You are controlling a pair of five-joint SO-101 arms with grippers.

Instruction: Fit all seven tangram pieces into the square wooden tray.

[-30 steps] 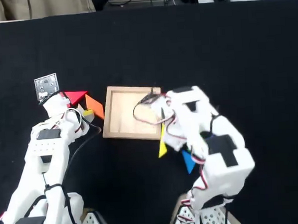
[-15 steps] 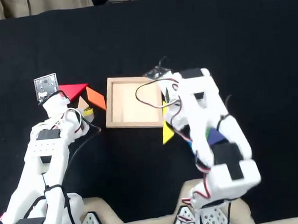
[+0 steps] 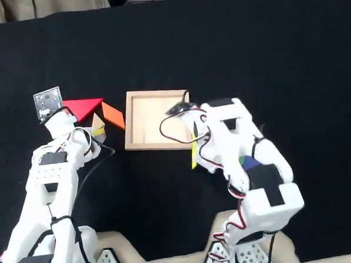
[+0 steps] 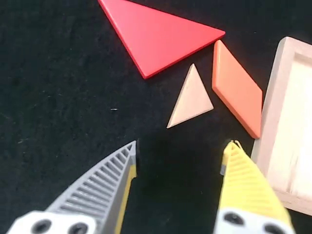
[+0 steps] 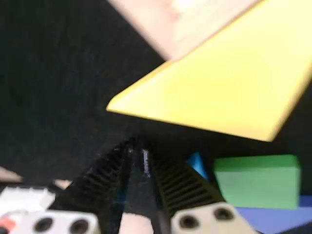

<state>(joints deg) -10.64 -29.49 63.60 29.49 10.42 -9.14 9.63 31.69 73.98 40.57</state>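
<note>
The left arm (image 3: 53, 173) and the right arm (image 3: 248, 163) are built of white shells with black servo blocks and strung with thin dark looping cables. The left gripper (image 4: 183, 151) is fitted with one grey and one yellow ribbed finger, the right gripper (image 5: 138, 146) with black ribbed ones. Dark screw holes are set in their pale bases.

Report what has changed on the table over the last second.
The right gripper rose slightly near the tray's edge, holding nothing. The left gripper shifted slightly away from the tray, open. The yellow triangle, red triangle and orange piece shifted toward the back along with the cloth and the tray, still outside the tray.
</note>
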